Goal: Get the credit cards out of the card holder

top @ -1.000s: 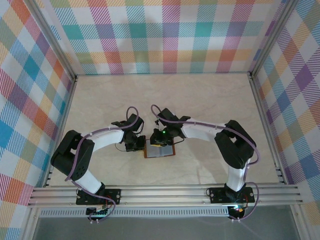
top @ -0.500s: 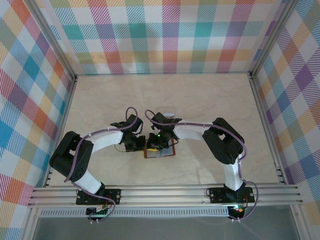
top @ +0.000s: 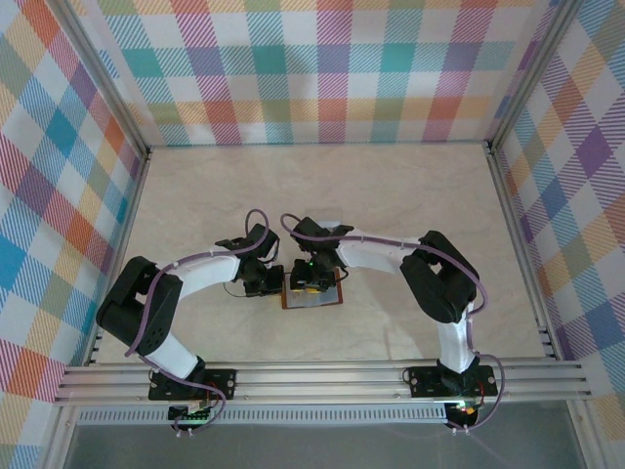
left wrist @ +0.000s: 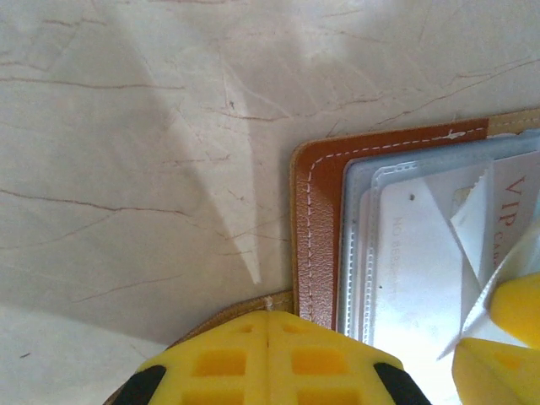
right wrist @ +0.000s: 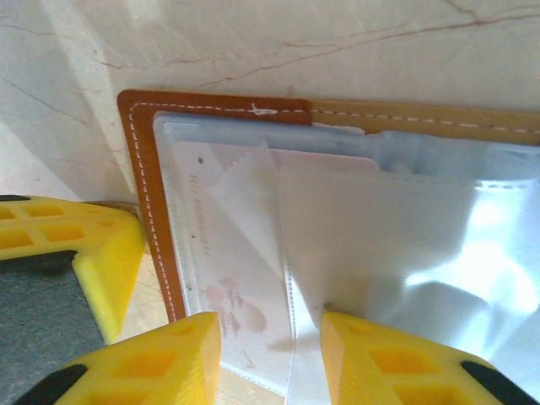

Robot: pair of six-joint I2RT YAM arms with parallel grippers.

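sitting at the left edge of the card holder [left wrist: 316, 219], the left gripper [left wrist: 268, 337] has its yellow fingers pressed together with no gap, tips over the holder's near left corner; whether any leather is caught between them i cannot tell. the holder lies opened flat on the pale marbled table [top: 410, 195], between the two arms and just in front of them. its brown leather border with white stitching frames a stack of clear sleeves [right wrist: 405, 245]. tucked inside the leftmost sleeve is a pale card [left wrist: 413, 278] with faint grey lettering along its left side, lying flat within the leather border. just to its right a second pale card [left wrist: 516, 198] printed "vip" in red sits under the plastic, partly covered by a creased fold of sleeve. both cards are inside the holder, another out on the table behind the right gripper. further right, a glossy sleeve bulges up off the stack. the right gripper [right wrist: 270, 354] is over the holder's near edge with its jaws apart, and the thin edge of that loose sleeve runs through the gap without either finger squeezing it.
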